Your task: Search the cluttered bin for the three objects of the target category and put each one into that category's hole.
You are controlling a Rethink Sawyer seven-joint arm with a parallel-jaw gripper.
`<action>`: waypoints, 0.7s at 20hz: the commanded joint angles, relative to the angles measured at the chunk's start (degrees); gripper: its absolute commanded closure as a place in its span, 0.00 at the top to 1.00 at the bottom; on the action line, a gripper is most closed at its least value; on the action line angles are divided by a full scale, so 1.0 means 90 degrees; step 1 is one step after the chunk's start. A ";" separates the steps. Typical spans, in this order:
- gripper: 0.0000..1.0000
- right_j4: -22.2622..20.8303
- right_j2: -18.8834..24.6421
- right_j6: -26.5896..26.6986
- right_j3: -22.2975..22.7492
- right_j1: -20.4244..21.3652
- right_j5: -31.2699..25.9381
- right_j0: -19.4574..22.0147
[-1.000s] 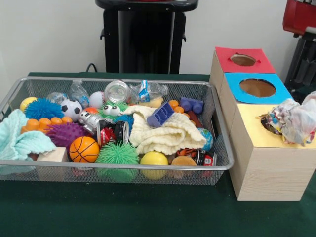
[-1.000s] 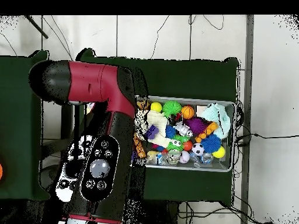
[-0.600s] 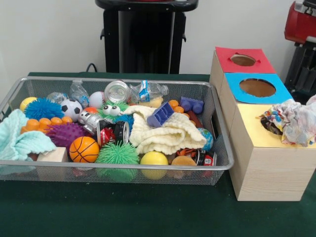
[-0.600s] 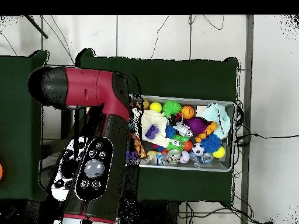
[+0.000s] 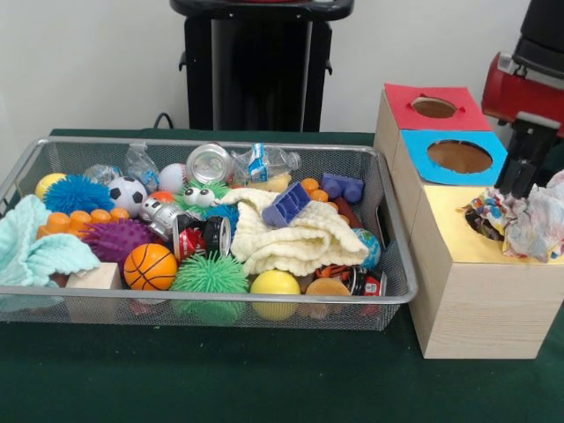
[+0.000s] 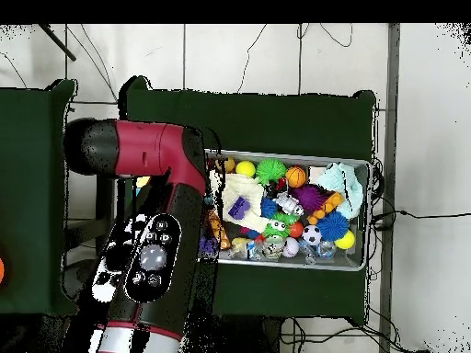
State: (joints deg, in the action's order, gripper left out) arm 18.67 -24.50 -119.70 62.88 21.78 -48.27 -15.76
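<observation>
Front view, left to right. Wire bin (image 5: 388, 298) packed full: mint cloth (image 5: 31, 247) at the left end, cream cloth (image 5: 295, 240) right of centre with a purple block (image 5: 285, 204) resting on it, and balls, spiky toys, small cans and crushed bottles between and around. Right of the bin stands the wooden box (image 5: 471, 313) with three holes: red far, blue middle, yellow near. A patterned cloth (image 5: 527, 218) sits bunched at the yellow hole (image 5: 480, 223), mostly still outside it. The arm (image 5: 527, 92) hangs just beyond the cloth; its claw is visible just above the cloth, fingers together.

Judged target category: cloths, yellow hole.

Risks:
- Patterned cloth may stay draped over the rim or slide off the box, since most of its bulk lies above the opening.
- Lifting the cream cloth would likely tip the purple block off and drag neighbouring toys.
- Mint cloth lies against the bin's left wall; the mesh could foul a grasp.

Writing: cans and bottle labels carry print, none legible.
</observation>
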 commanded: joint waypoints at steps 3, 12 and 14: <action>0.00 0.0171 0.0539 -0.1504 0.0839 -0.0381 0.0252 0.0126; 0.00 0.0275 0.0445 -0.1654 0.0825 -0.0285 -0.0145 -0.0038; 0.00 0.0272 0.0442 -0.1631 0.0832 -0.0268 -0.0157 -0.0032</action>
State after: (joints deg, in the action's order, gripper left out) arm 19.17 -24.50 -119.70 64.59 19.81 -47.98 -16.08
